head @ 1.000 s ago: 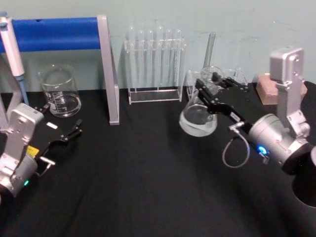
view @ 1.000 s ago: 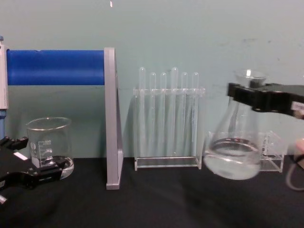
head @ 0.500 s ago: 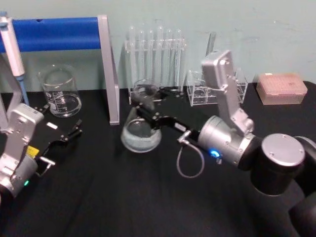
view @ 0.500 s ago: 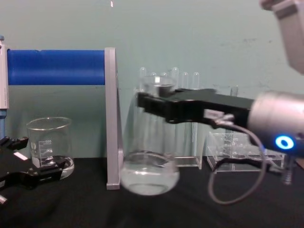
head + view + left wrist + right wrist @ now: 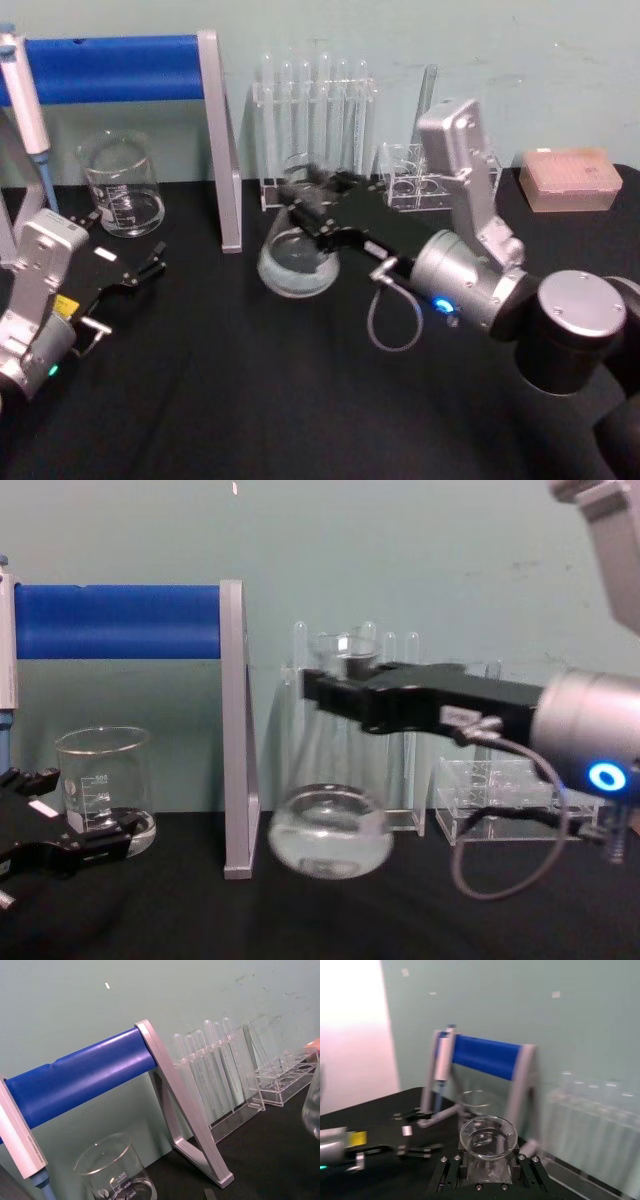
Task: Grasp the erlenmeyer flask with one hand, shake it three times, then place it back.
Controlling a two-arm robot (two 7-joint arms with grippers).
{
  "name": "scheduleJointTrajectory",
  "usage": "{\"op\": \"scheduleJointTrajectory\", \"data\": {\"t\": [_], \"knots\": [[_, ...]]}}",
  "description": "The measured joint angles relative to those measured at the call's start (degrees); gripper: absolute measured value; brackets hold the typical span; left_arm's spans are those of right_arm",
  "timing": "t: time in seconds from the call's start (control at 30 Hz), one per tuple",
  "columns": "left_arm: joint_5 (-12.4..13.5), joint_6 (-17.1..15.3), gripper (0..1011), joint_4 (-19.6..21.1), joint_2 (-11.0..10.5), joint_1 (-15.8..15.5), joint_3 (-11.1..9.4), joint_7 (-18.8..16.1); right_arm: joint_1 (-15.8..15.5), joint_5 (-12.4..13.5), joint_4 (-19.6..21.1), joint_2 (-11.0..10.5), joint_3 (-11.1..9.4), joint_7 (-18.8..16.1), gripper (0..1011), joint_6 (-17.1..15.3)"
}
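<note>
Right gripper (image 5: pixel 336 686) reaches level across the test tube rack (image 5: pixel 315 110), closed on the erlenmeyer flask (image 5: pixel 330 830) neck; flask body hangs below it, before the rack. Left gripper (image 5: pixel 142 272) parked well left, fingers apart.

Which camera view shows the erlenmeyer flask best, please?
The chest view: the erlenmeyer flask shows in full side profile, rim to base, neck clamped by the right gripper. The head view sees it from above, the right wrist view looks into its rim, the left wrist view catches a sliver of wall.
</note>
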State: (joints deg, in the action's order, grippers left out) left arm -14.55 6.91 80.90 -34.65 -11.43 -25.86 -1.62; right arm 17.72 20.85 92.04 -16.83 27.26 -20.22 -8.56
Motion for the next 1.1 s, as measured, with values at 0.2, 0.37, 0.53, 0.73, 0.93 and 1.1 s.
{"op": "scheduleJointTrajectory", "data": {"t": [0.2,0.37,0.53,0.73,0.93,1.1], "knots": [[0.0,0.0,1001,0.0,0.0,0.0,0.0,0.0,-3.3,-1.1,2.7,-1.0,-4.3,5.1,449,0.0],[0.0,0.0,1001,0.0,0.0,0.0,0.0,0.0,-7.1,-2.4,5.9,-2.0,-9.0,10.1,449,-0.7],[0.0,0.0,1001,0.0,0.0,0.0,0.0,0.0,-10.2,-3.2,8.3,-2.5,-12.6,13.4,449,-1.4],[0.0,0.0,1001,0.0,0.0,0.0,0.0,0.0,-12.5,-3.9,9.8,-2.5,-15.7,15.1,449,-2.0],[0.0,0.0,1001,0.0,0.0,0.0,0.0,0.0,-11.3,-4.2,8.6,-1.9,-15.4,12.5,449,-2.1],[0.0,0.0,1001,0.0,0.0,0.0,0.0,0.0,-8.8,-4.1,6.0,-1.3,-13.2,8.0,449,-1.6]]}}
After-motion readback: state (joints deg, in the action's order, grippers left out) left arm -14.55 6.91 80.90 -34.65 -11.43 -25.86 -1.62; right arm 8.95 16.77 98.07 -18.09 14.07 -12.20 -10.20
